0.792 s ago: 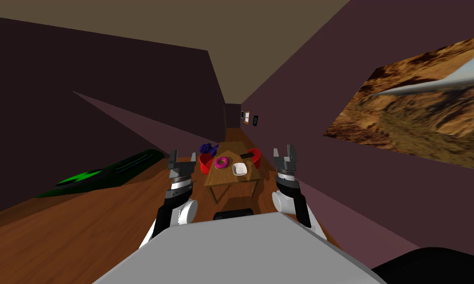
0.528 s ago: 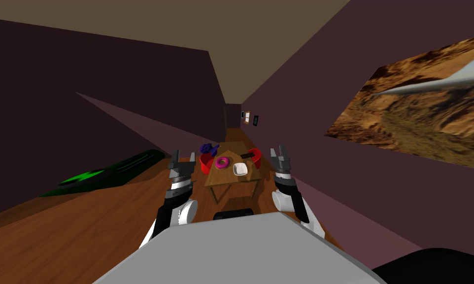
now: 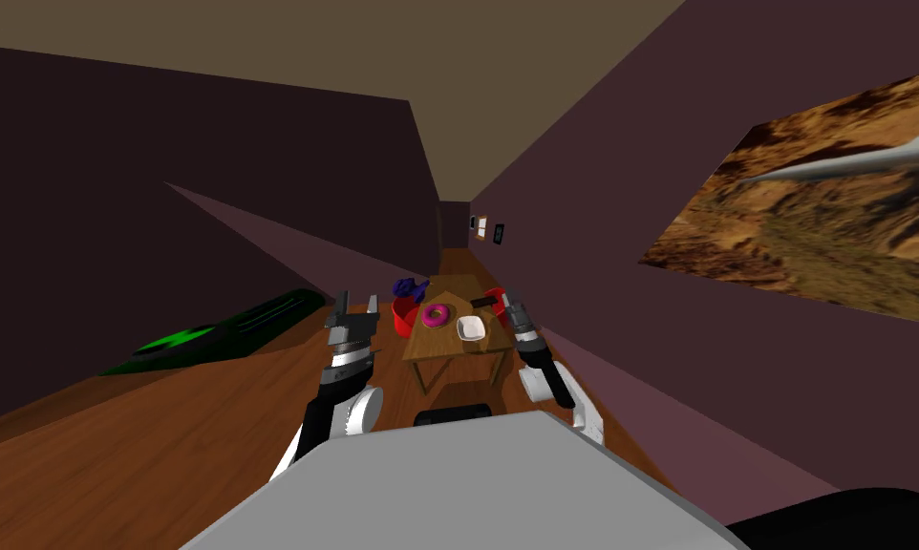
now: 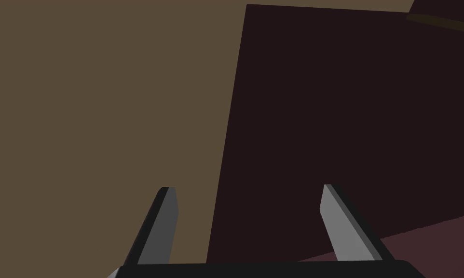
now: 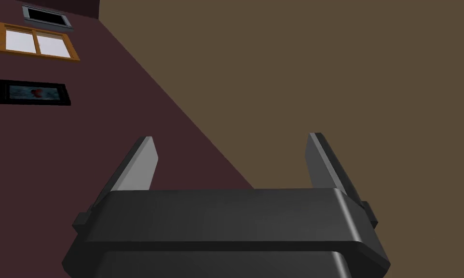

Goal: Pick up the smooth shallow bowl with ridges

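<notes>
Head view: approach step; right gripper (image 3: 512,309) wide open, white bowl (image 3: 470,328) near, left of its jaws; next, tip down onto rim.

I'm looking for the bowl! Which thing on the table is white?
The shallow bowl next to the pink ring, nearest the right gripper.

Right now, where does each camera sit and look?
Head: on my head, looking down and forward at the table with the white bowl; both jaws show.
Left wrist: on my left hand, pointing up at the ceiling; open left jaws show.
Right wrist: on my right hand, pointing up too; open right jaws show.
Shared: both wrist views see the brown ceiling.
</notes>
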`<state>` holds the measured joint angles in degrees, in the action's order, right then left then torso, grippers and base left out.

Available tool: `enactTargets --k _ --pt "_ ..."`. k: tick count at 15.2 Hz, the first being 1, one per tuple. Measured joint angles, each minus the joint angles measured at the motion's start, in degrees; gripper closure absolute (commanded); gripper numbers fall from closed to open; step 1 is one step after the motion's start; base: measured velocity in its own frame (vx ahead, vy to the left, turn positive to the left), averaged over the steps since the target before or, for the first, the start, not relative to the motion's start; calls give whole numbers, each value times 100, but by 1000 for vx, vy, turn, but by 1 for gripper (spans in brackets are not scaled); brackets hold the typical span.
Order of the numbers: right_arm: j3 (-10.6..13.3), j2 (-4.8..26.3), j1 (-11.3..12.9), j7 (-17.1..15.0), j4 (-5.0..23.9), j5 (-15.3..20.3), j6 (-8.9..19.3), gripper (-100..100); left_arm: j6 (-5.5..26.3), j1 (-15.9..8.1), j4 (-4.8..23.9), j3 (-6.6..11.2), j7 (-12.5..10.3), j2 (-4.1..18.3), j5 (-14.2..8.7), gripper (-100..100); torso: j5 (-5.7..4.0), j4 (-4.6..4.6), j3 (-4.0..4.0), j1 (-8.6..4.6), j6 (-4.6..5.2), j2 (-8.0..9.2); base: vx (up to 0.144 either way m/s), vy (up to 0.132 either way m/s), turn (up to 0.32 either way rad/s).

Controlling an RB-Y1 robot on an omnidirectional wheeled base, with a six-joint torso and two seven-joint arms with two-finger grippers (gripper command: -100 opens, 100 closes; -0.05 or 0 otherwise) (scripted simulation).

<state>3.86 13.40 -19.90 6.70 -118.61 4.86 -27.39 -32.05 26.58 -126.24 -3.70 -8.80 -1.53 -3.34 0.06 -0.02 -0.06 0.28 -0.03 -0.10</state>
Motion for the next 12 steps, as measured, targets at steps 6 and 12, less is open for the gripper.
enactTargets --k 6,12 --pt "418 507 280 279 636 607 280 -100 0 0 0 0 0 0 0 0 -1 1 2 -4 2 4 10 55 26" --pt "836 818 650 584 1270 1190 593 -100 0 0 0 0 0 0 0 0 -2 0 2 -10 2 3 9 51 26"
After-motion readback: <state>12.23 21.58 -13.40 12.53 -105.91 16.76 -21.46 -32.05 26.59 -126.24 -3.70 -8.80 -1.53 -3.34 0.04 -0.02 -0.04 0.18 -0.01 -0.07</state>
